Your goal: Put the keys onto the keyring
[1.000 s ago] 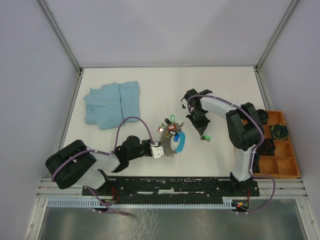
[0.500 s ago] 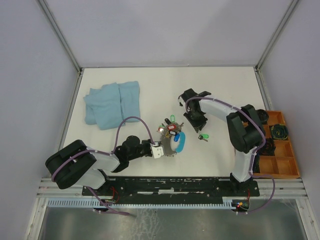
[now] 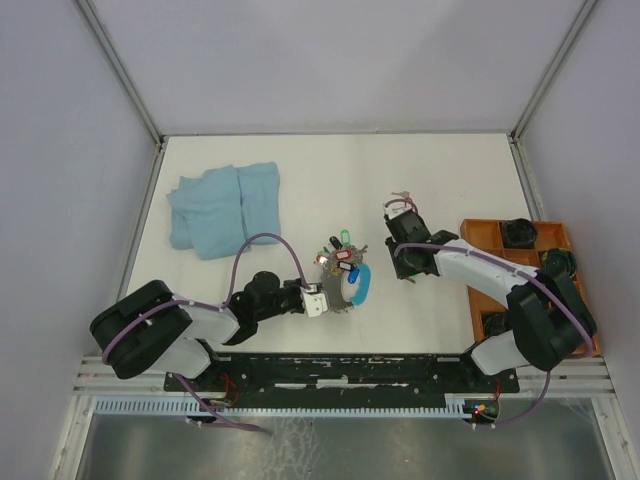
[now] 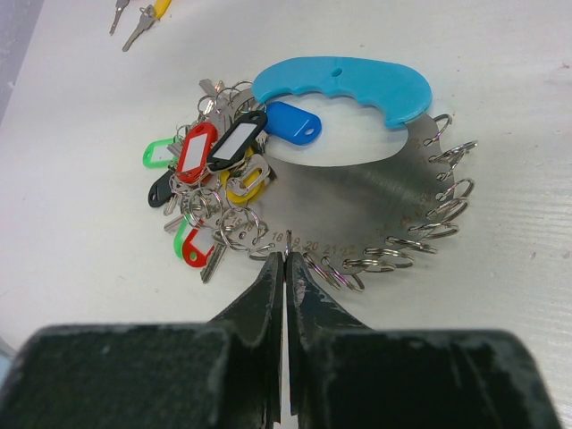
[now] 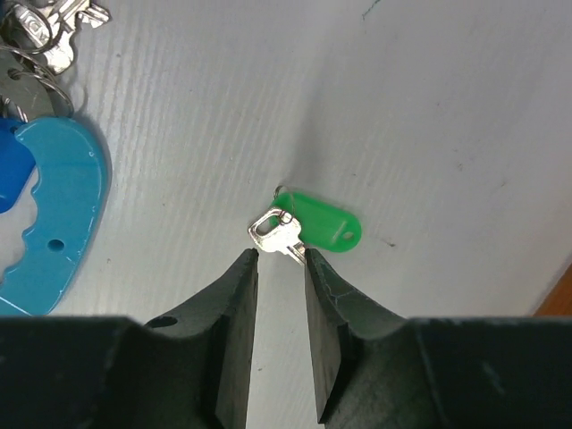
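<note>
A steel half-disc keyring holder (image 4: 357,201) with a blue handle (image 4: 344,82) lies on the table, several split rings along its rim. A bunch of keys (image 4: 210,170) with red, black, yellow and green tags lies at its back end. My left gripper (image 4: 287,257) is shut on a keyring standing at the near rim; from above it (image 3: 333,300) sits left of the holder (image 3: 350,287). My right gripper (image 5: 279,254) is open, with a loose key (image 5: 275,229) and its green tag (image 5: 323,223) lying just ahead of the fingertips. Seen from above, the right gripper (image 3: 406,262) is right of the blue handle (image 3: 361,283).
A folded light-blue cloth (image 3: 225,208) lies at the back left. An orange compartment tray (image 3: 482,228) with black items stands at the right edge, partly under the right arm. Two more loose keys (image 4: 134,22), one with a yellow tag, lie beyond the holder.
My right gripper has opened, and the right arm has swung its elbow down and to the right over the tray. The left arm and the holder have not moved.
</note>
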Controlling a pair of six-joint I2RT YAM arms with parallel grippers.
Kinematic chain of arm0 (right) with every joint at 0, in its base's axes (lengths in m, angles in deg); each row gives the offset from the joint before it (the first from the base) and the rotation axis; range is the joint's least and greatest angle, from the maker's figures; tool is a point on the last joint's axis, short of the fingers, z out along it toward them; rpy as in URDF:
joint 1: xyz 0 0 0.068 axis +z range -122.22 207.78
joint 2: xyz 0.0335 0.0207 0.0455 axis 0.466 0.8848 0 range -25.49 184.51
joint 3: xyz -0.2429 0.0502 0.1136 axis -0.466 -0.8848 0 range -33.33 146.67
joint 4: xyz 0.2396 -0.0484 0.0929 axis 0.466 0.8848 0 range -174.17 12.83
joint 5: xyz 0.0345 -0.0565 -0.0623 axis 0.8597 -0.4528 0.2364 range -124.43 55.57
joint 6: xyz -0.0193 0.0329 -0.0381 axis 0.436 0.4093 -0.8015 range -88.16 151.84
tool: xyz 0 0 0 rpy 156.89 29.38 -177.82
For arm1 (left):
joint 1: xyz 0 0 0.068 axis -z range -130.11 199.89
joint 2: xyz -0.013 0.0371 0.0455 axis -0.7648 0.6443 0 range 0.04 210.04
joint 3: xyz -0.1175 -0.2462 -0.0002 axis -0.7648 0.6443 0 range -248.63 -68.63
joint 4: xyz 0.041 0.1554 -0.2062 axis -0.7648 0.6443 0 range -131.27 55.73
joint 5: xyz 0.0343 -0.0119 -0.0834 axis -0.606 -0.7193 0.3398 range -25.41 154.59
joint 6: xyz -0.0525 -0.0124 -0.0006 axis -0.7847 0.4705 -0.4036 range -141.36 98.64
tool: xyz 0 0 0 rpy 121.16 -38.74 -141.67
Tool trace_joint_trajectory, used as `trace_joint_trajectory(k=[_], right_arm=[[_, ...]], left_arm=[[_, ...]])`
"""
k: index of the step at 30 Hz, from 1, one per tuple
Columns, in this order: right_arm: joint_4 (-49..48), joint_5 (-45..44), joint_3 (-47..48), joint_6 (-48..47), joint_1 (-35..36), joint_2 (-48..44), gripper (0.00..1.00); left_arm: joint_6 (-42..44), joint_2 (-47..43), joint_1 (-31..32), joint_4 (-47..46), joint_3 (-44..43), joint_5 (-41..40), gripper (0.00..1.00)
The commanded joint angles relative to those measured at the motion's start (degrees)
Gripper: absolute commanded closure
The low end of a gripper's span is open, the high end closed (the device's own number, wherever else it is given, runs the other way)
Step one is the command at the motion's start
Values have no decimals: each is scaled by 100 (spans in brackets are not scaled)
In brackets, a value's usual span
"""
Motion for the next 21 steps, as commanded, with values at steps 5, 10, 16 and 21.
trace_joint_trajectory(k=[5,10,16,21], right_arm=[[-1986,-867,-1001,1088,113,-495,66],[-2345,-983,-1204,1227,126,-457,70],[-2408,-1000,-1231,1302,126,-312,74],[-2241,-1007,-1180,1362,123,-276,77]], left_arm=[[13,-113,27,-286,-119,180,97],[5,-115,29,-287,-119,189,97],[5,-108,29,-286,-128,191,97],[5,-108,32,-287,-127,189,97]])
